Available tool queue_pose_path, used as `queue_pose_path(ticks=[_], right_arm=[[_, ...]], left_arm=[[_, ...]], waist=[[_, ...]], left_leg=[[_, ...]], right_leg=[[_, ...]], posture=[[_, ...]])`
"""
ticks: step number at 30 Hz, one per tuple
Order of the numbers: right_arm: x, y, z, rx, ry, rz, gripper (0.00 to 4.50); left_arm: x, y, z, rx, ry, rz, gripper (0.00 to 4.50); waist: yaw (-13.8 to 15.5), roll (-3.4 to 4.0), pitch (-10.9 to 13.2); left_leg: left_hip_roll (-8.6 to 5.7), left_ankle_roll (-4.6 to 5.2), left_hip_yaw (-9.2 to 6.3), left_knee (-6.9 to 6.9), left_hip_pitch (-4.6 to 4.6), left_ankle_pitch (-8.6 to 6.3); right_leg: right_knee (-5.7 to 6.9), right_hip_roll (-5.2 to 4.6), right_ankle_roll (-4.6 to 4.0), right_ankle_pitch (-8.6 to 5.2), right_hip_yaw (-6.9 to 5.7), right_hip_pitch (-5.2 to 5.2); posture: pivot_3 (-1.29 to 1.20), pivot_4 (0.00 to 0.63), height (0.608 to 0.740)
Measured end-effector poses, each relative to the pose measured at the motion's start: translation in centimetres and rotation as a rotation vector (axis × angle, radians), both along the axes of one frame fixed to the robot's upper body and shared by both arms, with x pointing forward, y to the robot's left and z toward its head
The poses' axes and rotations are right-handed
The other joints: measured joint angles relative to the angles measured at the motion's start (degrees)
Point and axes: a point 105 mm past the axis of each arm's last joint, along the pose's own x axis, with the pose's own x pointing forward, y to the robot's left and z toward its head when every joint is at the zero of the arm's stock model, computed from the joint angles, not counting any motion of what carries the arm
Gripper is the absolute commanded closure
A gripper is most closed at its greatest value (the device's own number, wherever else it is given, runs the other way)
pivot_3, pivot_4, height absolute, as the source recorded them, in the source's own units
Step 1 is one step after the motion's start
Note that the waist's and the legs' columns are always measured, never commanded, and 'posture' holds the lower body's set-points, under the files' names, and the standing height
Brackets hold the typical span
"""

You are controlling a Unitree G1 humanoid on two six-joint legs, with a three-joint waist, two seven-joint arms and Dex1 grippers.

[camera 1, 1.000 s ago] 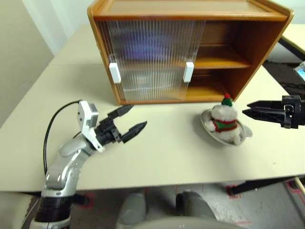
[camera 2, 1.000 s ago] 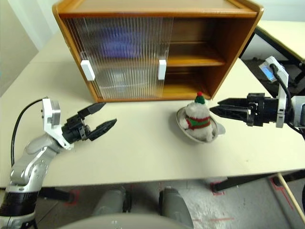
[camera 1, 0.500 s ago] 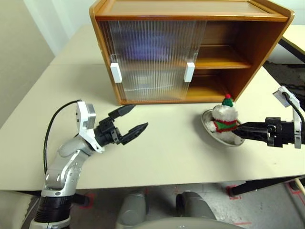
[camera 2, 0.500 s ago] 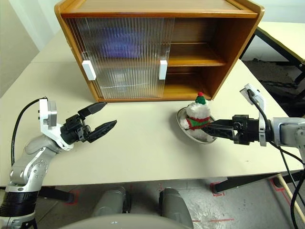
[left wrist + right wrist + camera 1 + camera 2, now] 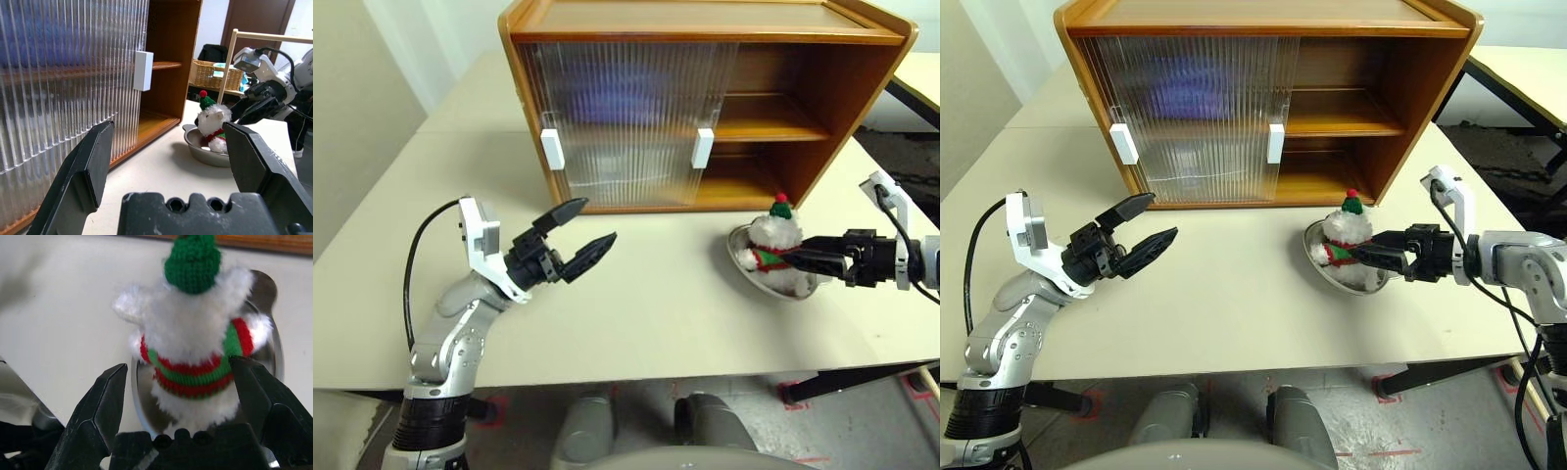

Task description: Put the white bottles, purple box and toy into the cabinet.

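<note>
white toy (image 5: 773,245), red-green striped band, green hat

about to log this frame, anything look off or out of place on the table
Only one oddity: the toy sits upright in a shallow metal dish in front of the cabinet. Nothing is spilled, tipped or damaged. The open right gripper brackets the toy.

Nothing legible anywhere — no text, labels, brands, numbers or signs.
</note>
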Motion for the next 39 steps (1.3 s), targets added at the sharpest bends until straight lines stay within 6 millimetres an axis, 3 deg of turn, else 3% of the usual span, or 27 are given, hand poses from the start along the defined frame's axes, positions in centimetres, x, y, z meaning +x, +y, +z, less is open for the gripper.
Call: queue_pose_path(ticks=[3,14,16,23,27,32,35,39], right_arm=[[0.6,0.6,0.3,0.011,-0.029,0.006,0.02],[0.5,1.2,0.0,0.034,-0.021,0.028,3.87],[0.5,1.2,0.1,0.035,-0.017,0.033,4.32],[0.3,0.4,2.2,0.076,-0.013,0.050,4.38],[0.9,-0.1,6.2,0.108,-0.093,0.057,4.38],[2.8,0.1,11.5,0.173,-0.282,0.049,4.38],[5.1,0.2,12.6,0.195,-0.390,-0.007,4.38],[7.6,0.3,12.3,0.202,-0.456,-0.079,4.38]], left_arm=[[-0.2,-0.2,0.4,-0.004,-0.013,-0.006,0.00],[0.0,-0.1,0.4,-0.019,0.000,0.014,0.00],[0.1,0.0,0.4,-0.020,0.001,0.016,0.00],[0.2,-0.1,0.5,-0.021,0.000,0.019,0.00],[0.2,-0.1,0.6,-0.021,-0.002,0.018,0.00],[0.3,-0.1,0.6,-0.021,-0.003,0.018,0.00],[0.3,-0.2,0.7,-0.023,-0.006,0.014,0.00],[0.4,-0.1,0.7,-0.023,-0.008,0.017,0.00]], waist=[[-0.03,0.00,0.00],[0.09,-0.01,-0.01],[0.10,-0.01,-0.02],[0.03,0.00,-0.02],[0.00,0.04,-0.04],[-0.09,0.00,-0.06],[-0.13,-0.01,-0.07],[-0.07,-0.01,-0.08]], left_leg=[[0.00,0.00,0.00,0.00,0.01,0.00],[-0.01,0.00,-0.02,0.02,0.01,0.00],[-0.01,0.00,-0.02,0.03,0.01,0.00],[-0.01,0.01,-0.01,0.09,0.02,0.01],[0.01,0.02,-0.01,0.17,0.02,0.01],[0.06,0.01,0.00,0.31,0.04,0.01],[0.05,0.04,0.03,0.43,0.01,0.02],[0.04,0.05,0.03,0.47,-0.02,0.03]], right_leg=[[0.00,0.00,-0.04,0.04,0.01,0.01],[0.02,0.00,-0.13,0.09,0.00,0.03],[0.03,0.00,-0.13,0.09,0.00,0.03],[0.04,0.00,-0.15,0.12,0.00,0.04],[0.06,0.01,-0.15,0.13,-0.02,0.05],[0.06,0.04,-0.08,0.14,-0.05,0.10],[0.07,0.03,-0.03,0.20,-0.04,0.11],[0.08,0.00,-0.17,0.32,-0.03,0.11]], posture=[[0.19,0.004,0.740],[0.19,0.002,0.740],[0.19,0.002,0.740],[0.18,0.000,0.740],[0.18,0.000,0.740],[0.18,0.000,0.740],[0.19,0.000,0.740],[0.20,0.000,0.740]])
